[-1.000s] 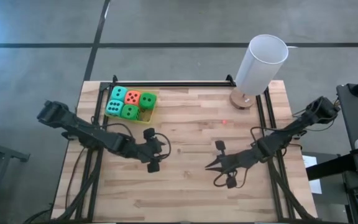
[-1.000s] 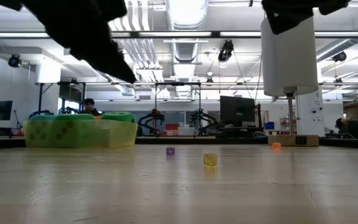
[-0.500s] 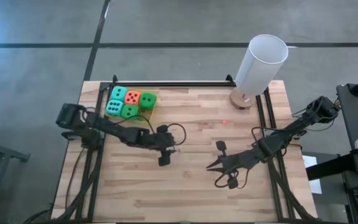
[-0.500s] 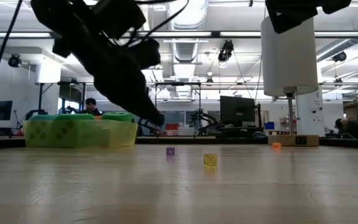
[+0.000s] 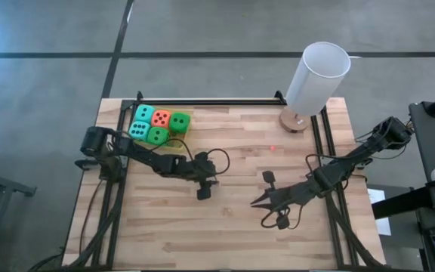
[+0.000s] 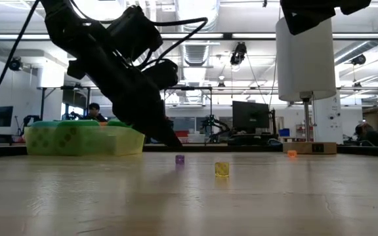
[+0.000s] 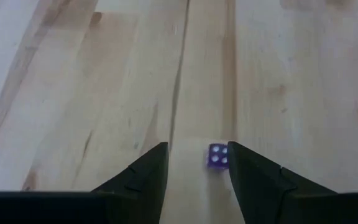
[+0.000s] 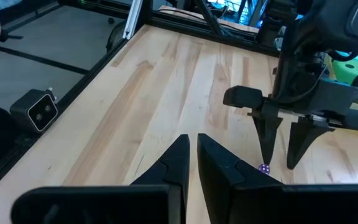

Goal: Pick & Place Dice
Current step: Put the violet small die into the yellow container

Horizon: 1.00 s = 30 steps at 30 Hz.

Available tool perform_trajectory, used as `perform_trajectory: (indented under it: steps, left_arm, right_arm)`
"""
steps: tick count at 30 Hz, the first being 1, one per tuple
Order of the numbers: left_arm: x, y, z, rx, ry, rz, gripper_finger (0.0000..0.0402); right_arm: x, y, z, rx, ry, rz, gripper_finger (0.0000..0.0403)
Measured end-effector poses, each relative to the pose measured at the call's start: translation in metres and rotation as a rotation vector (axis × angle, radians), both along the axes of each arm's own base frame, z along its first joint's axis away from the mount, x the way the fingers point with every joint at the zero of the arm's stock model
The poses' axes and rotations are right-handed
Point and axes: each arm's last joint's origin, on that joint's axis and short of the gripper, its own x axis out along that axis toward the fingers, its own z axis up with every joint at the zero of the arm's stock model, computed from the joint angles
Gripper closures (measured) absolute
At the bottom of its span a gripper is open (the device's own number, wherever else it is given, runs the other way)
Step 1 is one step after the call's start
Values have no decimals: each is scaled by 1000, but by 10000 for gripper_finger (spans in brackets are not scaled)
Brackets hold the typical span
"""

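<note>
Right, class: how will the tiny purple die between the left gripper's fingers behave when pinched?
Likely hard and very light: the purple die is tiny with crisp edges. Flat faces suggest it slides on the smooth table rather than rolls. It sits off-centre in the open left gripper, so one finger may nudge it first.

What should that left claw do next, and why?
Probably ease down a little and close. The left gripper is open, its fingers straddling a tiny purple die that lies on the table near one finger, not yet pinched.
</note>
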Motion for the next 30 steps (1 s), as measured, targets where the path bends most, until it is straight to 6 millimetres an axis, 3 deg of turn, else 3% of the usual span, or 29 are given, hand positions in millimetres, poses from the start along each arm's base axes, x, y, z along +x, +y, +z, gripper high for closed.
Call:
perform_trajectory:
  steps: [13,30]
  left_arm:
    - [4,-2,-9,-28,-11,-24,245]
    - [5,-2,-18,-52,11,2,223]
  right_arm:
    - [0,0,-1,-4,6,0,374]
    - [-1,0,-1,-8,13,0,374]
